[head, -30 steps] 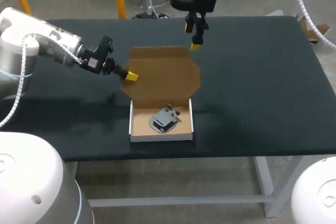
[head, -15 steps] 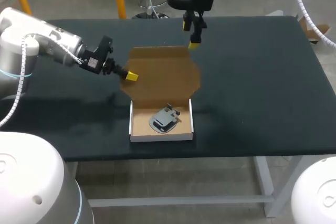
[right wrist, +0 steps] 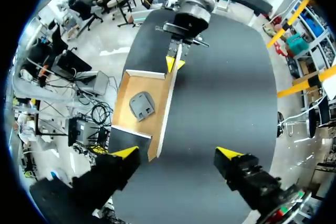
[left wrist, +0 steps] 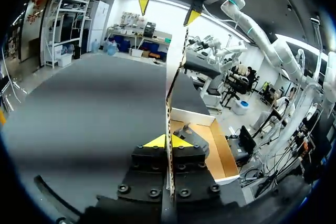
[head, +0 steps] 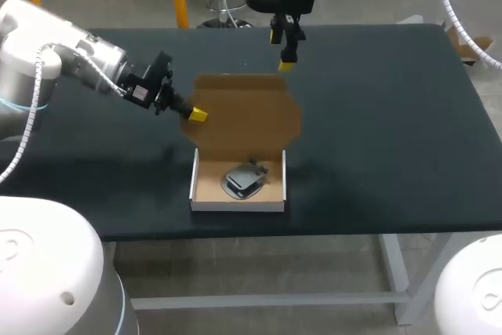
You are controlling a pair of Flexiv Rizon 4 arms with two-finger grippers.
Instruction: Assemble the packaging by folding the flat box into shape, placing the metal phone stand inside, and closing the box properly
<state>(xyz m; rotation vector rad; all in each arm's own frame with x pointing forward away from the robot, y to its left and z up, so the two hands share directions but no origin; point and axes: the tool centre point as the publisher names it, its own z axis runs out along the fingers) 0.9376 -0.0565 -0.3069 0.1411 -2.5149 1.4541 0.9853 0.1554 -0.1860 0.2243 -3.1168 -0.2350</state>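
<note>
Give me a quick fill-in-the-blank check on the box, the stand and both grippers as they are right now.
The metal phone stand lies ___ the box tray.
The left gripper is ___ on the side edge of the raised lid.
The right gripper hangs over the lid's far edge with its fingers ___.
Missing words: inside; shut; open.

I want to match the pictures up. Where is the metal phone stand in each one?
Head view: phone stand lies in the open box tray.
Left wrist view: phone stand in the tray, just beyond the upright lid.
Right wrist view: phone stand in the tray's middle.
Shared landmark: left gripper clamped on the lid's edge.
</note>
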